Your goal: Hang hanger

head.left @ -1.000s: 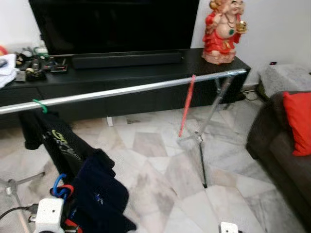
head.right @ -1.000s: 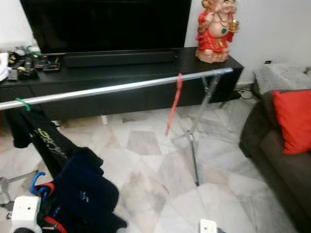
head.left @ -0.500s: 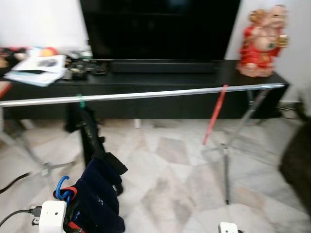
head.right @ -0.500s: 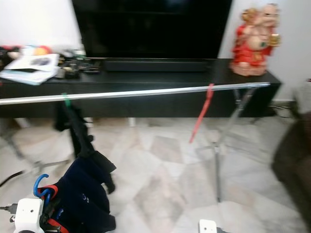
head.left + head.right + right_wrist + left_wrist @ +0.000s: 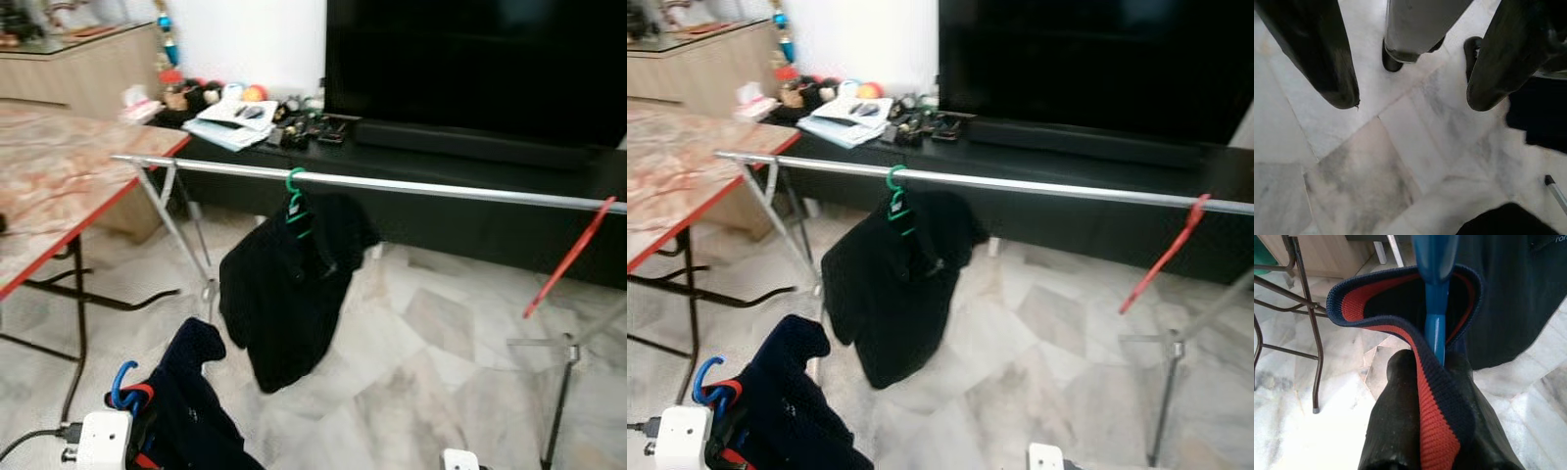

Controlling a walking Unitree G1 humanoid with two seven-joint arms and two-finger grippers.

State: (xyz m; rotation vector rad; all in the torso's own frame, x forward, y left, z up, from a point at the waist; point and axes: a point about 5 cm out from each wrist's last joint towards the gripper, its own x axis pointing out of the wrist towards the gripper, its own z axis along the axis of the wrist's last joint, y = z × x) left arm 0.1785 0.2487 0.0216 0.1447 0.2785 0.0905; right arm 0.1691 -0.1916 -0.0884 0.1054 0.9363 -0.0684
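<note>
left wrist view: blue hanger [image 5: 1436, 308] runs up between the black fingers [image 5: 1396, 421] of the left hand [image 5: 1436, 382], which is closed on the hanger neck together with the red-lined collar of a navy garment [image 5: 1400, 323] draped on it. in the left eye view the hanger's blue hook [image 5: 122, 384] shows low at the robot's left, the navy cloth [image 5: 191, 411] bunched just beside it, well below the rail.

target: silver clothes rail [image 5: 431, 186] crossing the view in front of the black tv console [image 5: 470, 196]. already on it: a green hanger [image 5: 294, 201] carrying a black shirt [image 5: 289, 284], and a bare red hanger [image 5: 568, 259] toward the robot's right end.

right hand [image 5: 1408, 103]: fingers spread apart, empty, pointing at the marble floor [image 5: 1366, 181]; moving.

step in hand (judgement): carry and lift, hook not yet near the rail. to do it well: raise the hook above rail height first, keep its open side toward the rail, then lower it over the bar; keep the grip firm on neck and collar so the garment does not slide off.

open room: the bare stretch of rail between black shirt and red hanger looks the widest gap; best landing spot. edges to mind: the rail's near end and its folding leg [image 5: 181, 230] at the robot's left, close to the red-edged surface [image 5: 59, 206] with a marbled top; the hanging black shirt could snag the navy cloth if the approach is too far left. the other stand leg [image 5: 558, 411] is at lower right.
</note>
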